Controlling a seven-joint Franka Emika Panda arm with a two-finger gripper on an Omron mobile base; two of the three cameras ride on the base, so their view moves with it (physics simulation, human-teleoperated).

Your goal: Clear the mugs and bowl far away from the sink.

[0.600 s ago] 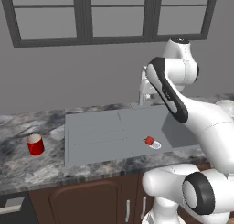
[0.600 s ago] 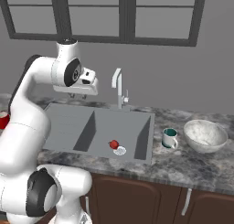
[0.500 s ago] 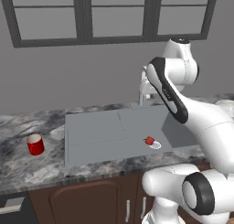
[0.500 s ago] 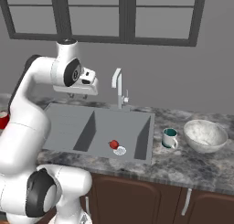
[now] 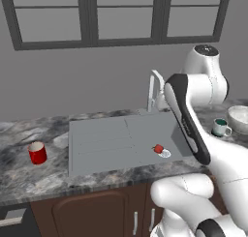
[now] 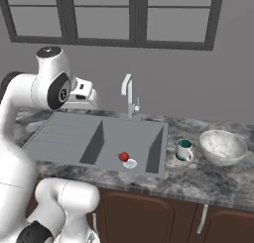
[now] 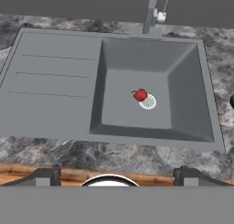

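Note:
The red mug (image 5: 37, 152) stands on the counter left of the sink (image 5: 121, 139). On the counter right of the sink (image 6: 74, 138) are the white mug with a teal inside (image 6: 184, 150) and, beyond it, the wide marbled bowl (image 6: 222, 147). The same mug (image 5: 221, 127) and bowl (image 5: 240, 117) lie behind my arm in the left base view. My gripper (image 7: 117, 176) is open and empty, held high above the sink (image 7: 55, 81) and looking down into it. From the right base camera the gripper (image 6: 89, 94) hangs over the drainboard side, far from all three.
A small red thing (image 7: 140, 95) lies beside the drain in the basin. The slim silver faucet (image 6: 128, 95) rises behind the sink. A grey wall with dark-framed windows backs the marbled counter, with brown cabinet doors below.

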